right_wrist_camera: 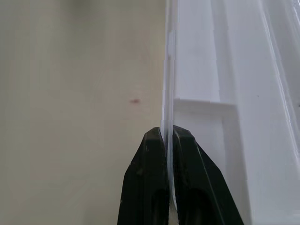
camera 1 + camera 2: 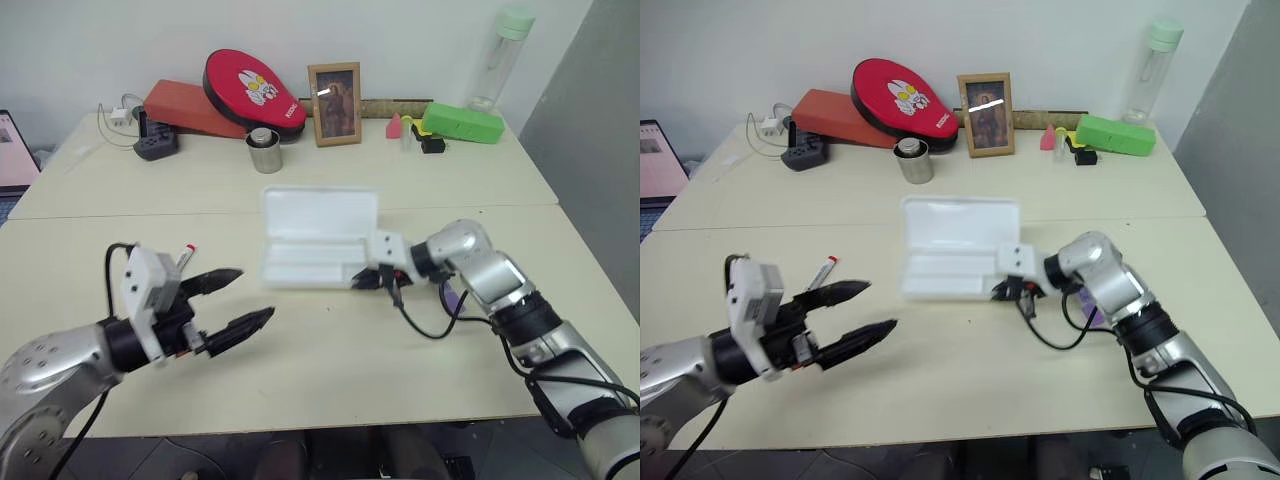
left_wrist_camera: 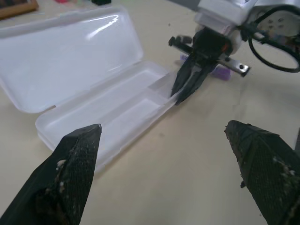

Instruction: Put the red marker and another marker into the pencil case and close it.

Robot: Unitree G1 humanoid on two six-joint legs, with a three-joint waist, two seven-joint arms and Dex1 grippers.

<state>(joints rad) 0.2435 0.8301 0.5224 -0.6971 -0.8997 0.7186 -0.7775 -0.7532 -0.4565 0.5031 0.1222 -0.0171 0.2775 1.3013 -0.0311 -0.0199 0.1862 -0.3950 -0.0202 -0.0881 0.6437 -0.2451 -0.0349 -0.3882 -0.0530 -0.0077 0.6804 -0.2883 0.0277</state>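
The table is a pale wooden one with clutter along its far edge (a red pad, a framed picture, a green box, a bottle). Near the middle lies the pencil case, lid thrown back towards the far side, its tray empty, its long axis running left to right.

The right gripper is pinched shut on the thin near wall of the tray at its right end; the right wrist view shows the white rim squeezed between the two black fingers. So this arm is busy steadying the case, as I judge it, and holds no marker.

The left gripper hovers above the table on the near left, jaws spread wide with nothing between them, pointing towards the case.

The red marker lies on the table just behind the left gripper, only its red-tipped end peeking past the wrist block, its long axis running near-left to far-right. It sits well left of the case, so the left arm is plainly the nearer one for picking it up.

The purple marker lies on the table just beside the right forearm, right of the case and partly hidden by the arm and cable.
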